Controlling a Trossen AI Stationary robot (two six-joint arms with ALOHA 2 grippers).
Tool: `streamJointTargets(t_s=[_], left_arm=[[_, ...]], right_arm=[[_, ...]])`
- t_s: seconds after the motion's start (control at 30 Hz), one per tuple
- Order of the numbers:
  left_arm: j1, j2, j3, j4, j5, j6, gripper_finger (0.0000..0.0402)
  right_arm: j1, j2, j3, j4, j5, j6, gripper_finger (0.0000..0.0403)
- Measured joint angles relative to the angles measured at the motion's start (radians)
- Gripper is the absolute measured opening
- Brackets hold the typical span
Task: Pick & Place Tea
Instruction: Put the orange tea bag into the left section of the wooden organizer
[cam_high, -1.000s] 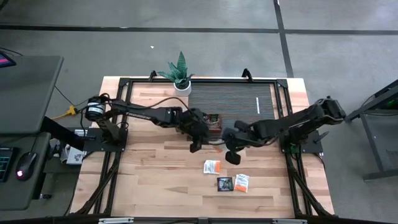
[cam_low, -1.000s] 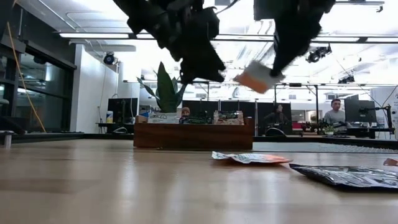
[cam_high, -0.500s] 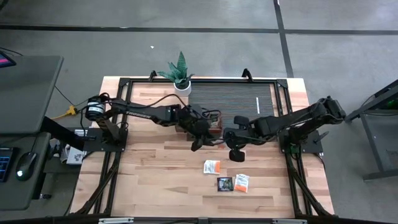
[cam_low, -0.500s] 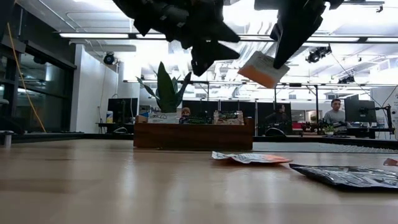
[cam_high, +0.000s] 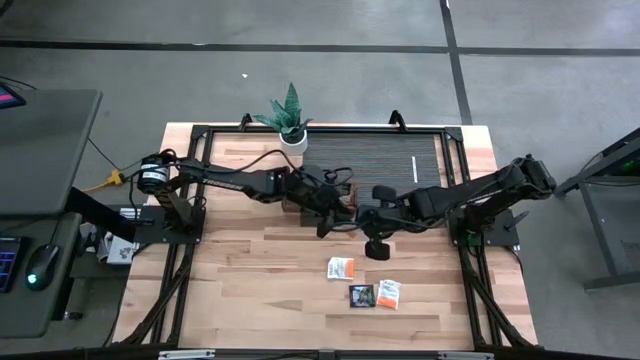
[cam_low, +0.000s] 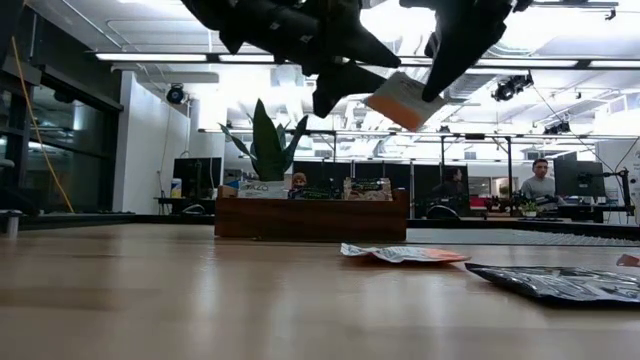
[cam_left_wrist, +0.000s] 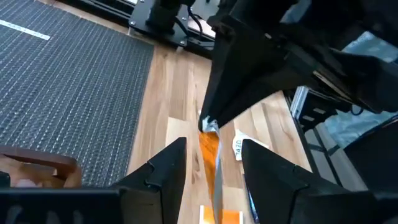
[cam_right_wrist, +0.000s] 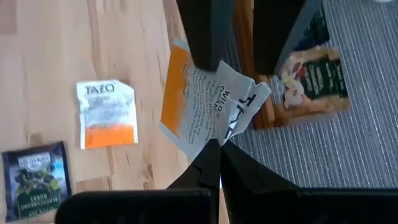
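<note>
right end effector (cam_right_wrist: 214, 149): we see it pinched tight on the corner of a white-and-orange tea sachet (cam_right_wrist: 205, 109), held in the air above the surface (cam_high: 250, 270).
left end effector (cam_left_wrist: 211, 158): fingers parted, straddling the hanging sachet edge-on, not clamped on it (looks like a handover).
step: mid-air transfer, we judge; placing not yet done.
next move: left needs to close on the sachet before right lets go, then carry it to the wooden tray (cam_high: 340, 200).
other tea: three sachets (cam_high: 342, 267) flat on the surface, nearer the front edge.
arm pose: both arms reach inward, meeting mid-surface just beside the tray.
</note>
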Motion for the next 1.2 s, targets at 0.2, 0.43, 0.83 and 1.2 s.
streamJointTargets(t_s=[0.2, 0.43, 0.83, 1.2], left_arm=[[0.0, 0.029, 0.0, 0.018, 0.002, -0.049, 0.0153], [0.0, 0.036, 0.001, 0.021, -0.025, -0.062, 0.0143], [0.0, 0.036, 0.001, 0.024, 0.022, -0.06, 0.0009], [0.0, 0.036, 0.001, 0.019, -0.039, -0.059, 0.0001]], right_arm=[[0.0, 0.0, 0.0, 0.037, 0.008, -0.023, 0.0], [0.002, 0.0, 0.0, 0.037, 0.01, -0.045, 0.0], [0.002, -0.001, 0.0, 0.038, 0.011, -0.05, 0.0], [-0.001, -0.013, 0.0, 0.023, 0.013, 0.073, 0.0066]])
